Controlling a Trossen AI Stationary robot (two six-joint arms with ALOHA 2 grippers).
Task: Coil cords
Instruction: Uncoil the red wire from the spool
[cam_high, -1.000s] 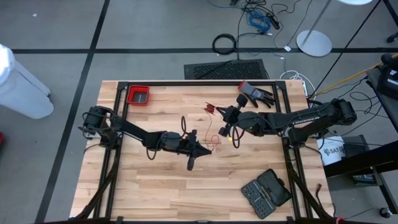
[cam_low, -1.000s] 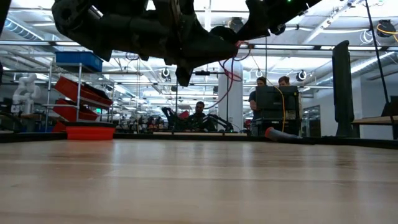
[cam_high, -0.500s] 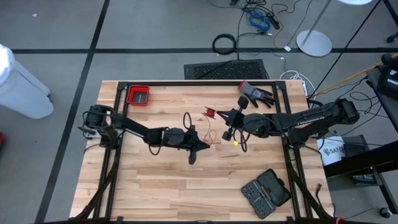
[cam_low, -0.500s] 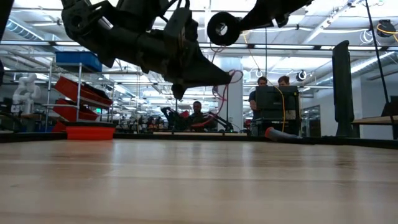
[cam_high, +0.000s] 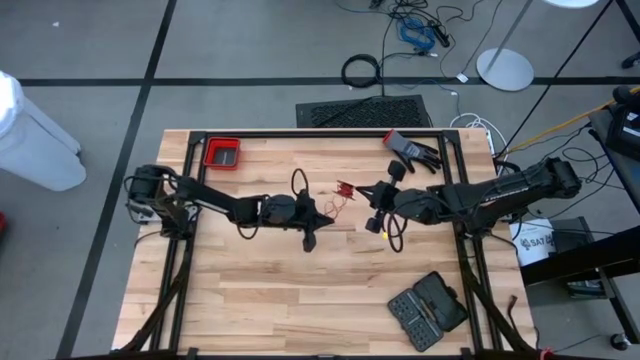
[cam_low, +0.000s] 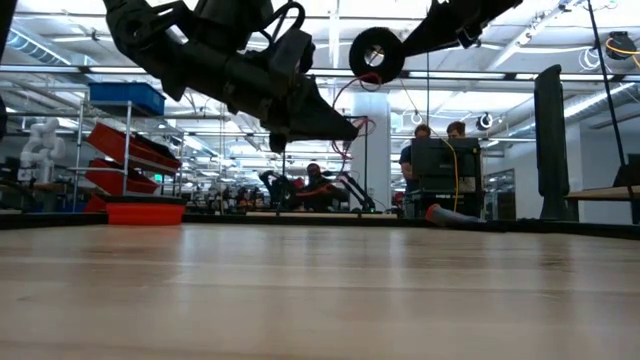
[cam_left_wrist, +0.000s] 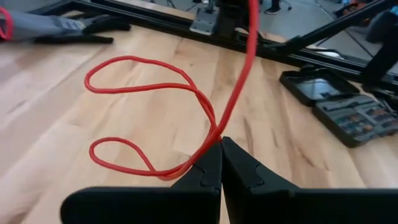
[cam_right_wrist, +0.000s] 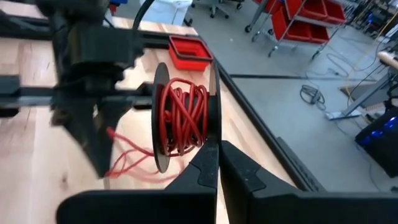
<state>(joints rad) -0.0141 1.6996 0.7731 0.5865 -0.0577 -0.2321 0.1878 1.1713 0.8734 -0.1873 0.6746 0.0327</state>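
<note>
Left claw (cam_left_wrist: 221, 142), clamped on the red cord (cam_left_wrist: 149, 90), and right claw (cam_right_wrist: 219, 146), clamped on the spool (cam_right_wrist: 183, 115) rim, hold both above mid-desk (cam_high: 250, 290) so that, we judge, slack loops wind freely.

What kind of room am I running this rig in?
Likely an open robotics lab or workshop: red storage bins on shelving, another robot arm rig on a bench behind the wooden table, and people standing at a monitor.
</note>
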